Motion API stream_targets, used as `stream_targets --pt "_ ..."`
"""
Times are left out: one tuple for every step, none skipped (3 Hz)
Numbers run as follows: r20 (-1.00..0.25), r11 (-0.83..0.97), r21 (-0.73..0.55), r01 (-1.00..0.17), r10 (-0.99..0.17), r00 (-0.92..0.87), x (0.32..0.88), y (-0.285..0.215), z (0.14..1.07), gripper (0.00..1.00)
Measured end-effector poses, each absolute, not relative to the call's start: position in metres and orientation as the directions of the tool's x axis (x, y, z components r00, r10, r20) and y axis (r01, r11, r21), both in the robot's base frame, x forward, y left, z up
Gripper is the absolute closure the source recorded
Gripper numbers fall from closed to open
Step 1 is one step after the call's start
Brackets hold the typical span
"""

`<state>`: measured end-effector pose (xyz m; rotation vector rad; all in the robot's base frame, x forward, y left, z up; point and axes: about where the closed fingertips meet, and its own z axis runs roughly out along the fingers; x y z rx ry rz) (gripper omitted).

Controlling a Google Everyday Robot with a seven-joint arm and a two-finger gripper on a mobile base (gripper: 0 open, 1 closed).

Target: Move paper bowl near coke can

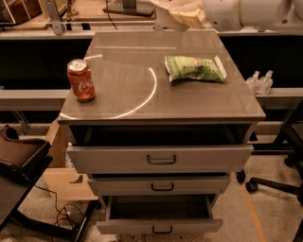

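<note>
The red coke can (81, 80) stands upright at the left front of the grey cabinet top (142, 61). The off-white paper bowl (188, 15) hangs tilted in the air above the far edge of the top, at the upper middle of the camera view. My gripper (174, 13) is there, shut on the bowl, with the white arm (246, 14) reaching in from the upper right. The bowl is far from the can, up and to its right.
A green chip bag (194, 69) lies on the right half of the top. The cabinet's top and bottom drawers (161, 159) stand pulled open toward the camera. Two small bottles (259, 81) stand on a shelf at the right. Chair parts sit at the left and right.
</note>
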<state>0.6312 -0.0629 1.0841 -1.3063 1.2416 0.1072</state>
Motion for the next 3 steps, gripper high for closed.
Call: stream_targets --pt "-0.696 0.313 -0.695 -0.647 -0.516 0.499 0.581 -0.040 1.072 1.00" --pt "-0.653 0.257 -0.738 -0.624 -0.506 0.564 0.544 -0.015 1.058 1.00" --pt "-0.618 0.210 -0.764 -0.610 -0.512 0.597 0.526 0.007 1.040 1.00"
